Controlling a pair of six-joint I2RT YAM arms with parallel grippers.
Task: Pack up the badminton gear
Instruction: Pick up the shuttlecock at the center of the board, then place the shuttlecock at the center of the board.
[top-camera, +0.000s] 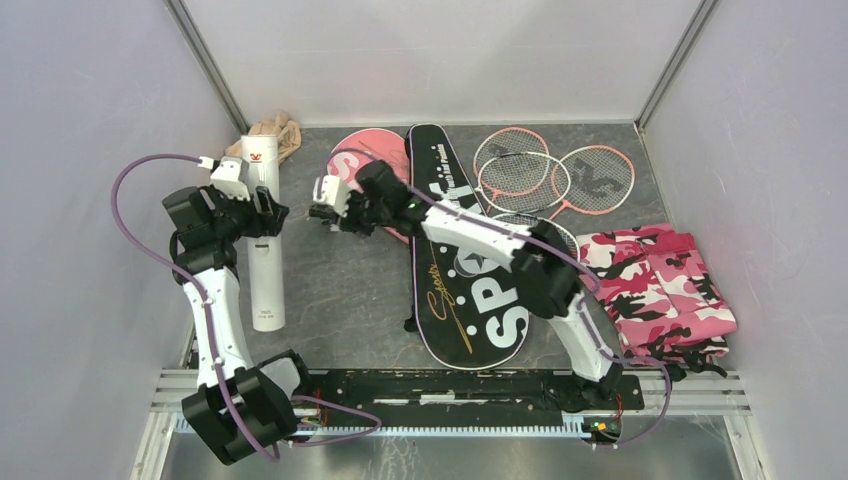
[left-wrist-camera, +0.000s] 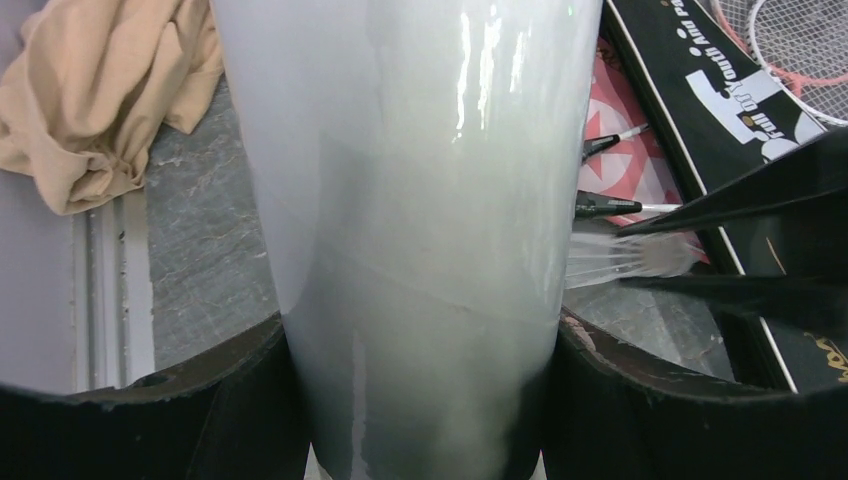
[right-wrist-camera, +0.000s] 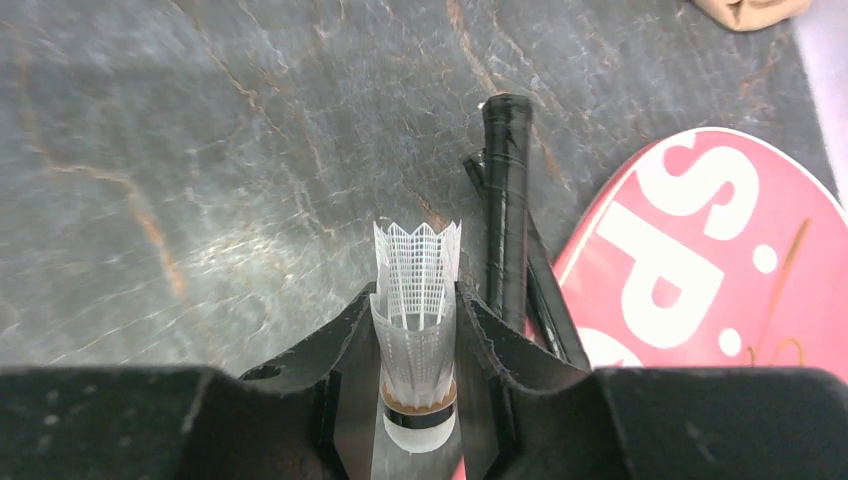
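grey stone-look table (top-camera: 350, 290) under both arms: at its left your left gripper (top-camera: 262, 215) is clamped across the white tube (top-camera: 266, 280), whose long axis runs near to far with the red-logo end toward the back wall, and that slick round wall could twist or slide if you tilt it. further right, your right gripper (right-wrist-camera: 415, 330) pinches a shuttlecock (right-wrist-camera: 415, 270) by its skirt, cork toward the wrist and skirt pointing outward; squeezing harder may crush it.

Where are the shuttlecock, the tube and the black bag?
shuttlecock (right-wrist-camera: 415, 300): right wrist view, on its skirt.
tube (top-camera: 266, 285): top view, on its lower half.
black bag (top-camera: 480, 320): top view, on its wide lettered end.
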